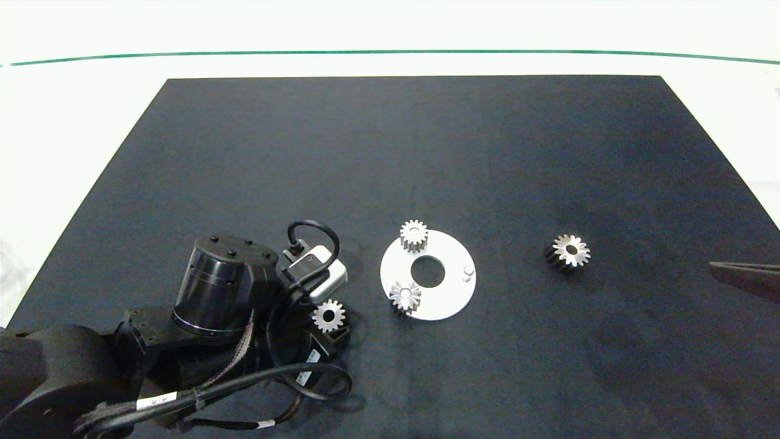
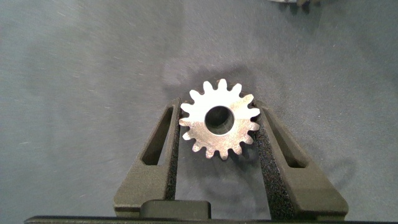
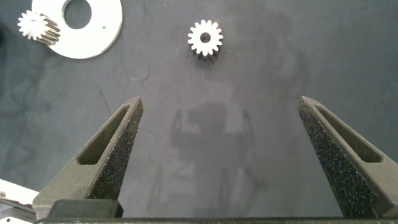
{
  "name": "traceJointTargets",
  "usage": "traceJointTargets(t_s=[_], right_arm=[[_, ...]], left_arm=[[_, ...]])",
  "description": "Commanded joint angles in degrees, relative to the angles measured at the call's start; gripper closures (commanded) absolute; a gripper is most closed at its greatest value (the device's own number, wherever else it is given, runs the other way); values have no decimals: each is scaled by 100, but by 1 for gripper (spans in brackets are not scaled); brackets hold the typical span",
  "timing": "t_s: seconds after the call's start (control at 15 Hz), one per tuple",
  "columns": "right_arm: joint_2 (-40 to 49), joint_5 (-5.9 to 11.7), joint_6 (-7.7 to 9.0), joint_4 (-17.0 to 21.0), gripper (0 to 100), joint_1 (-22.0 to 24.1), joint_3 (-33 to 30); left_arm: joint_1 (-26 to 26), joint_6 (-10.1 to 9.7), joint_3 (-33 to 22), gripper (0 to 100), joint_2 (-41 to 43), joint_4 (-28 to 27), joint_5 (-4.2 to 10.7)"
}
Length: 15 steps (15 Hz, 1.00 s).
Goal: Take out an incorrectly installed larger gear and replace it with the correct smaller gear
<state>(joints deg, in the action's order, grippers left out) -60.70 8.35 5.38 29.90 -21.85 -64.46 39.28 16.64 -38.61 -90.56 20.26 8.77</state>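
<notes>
Gripping: your left gripper (image 2: 219, 134) pinches the smaller gear (image 2: 219, 119) between its foam-lined grey fingers (image 2: 165, 149), near-left on the mat, just left of the disc.
Smaller gear: all-silver metal, short blunt teeth, round bore; flat face up.
Larger gear: bright silver top, dark sides, pointed star-like teeth (image 1: 568, 251); you see it lying alone on the mat, well right of the disc.
Disc: flat, round, pale metal plate (image 1: 448, 297) with a big centre hole; a small upright pin (image 1: 468, 270) stands bare on its right part.
On the disc: two silver gears, one at the far edge (image 1: 414, 235), one at the near-left edge (image 1: 405, 296), each overhanging the rim a little.
Right gripper: fingers spread wide (image 3: 221, 158) over bare mat at the right edge, well apart from the larger gear; the pads are coarse dark foam.
Mat: dark, matte, faintly smudged (image 1: 390, 152), on a white table.
Writing: white tags on the left arm's cables, too small for you to read.
</notes>
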Motion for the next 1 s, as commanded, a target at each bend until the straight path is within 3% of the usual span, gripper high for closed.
traceJointTargets(t_s=[0.07, 0.2, 0.33, 0.47, 0.67, 1.0], right_arm=[[93, 0, 7, 33, 0, -4, -5], [163, 0, 7, 33, 0, -4, -5], [251, 0, 7, 51, 0, -22, -14], [427, 0, 7, 103, 0, -180, -5], [717, 9, 7, 332, 0, -206, -40], [1227, 26, 25, 692, 0, -197, -49]], left_arm=[[177, 103, -15, 78, 320, 4, 38], [212, 472, -59, 78, 417, -5, 55], [265, 612, -217, 78, 469, -22, 73], [449, 630, -578, 78, 522, -462, 99], [941, 604, -1342, 78, 505, -1631, 231], [1310, 516, -2520, 78, -383, -1710, 354]])
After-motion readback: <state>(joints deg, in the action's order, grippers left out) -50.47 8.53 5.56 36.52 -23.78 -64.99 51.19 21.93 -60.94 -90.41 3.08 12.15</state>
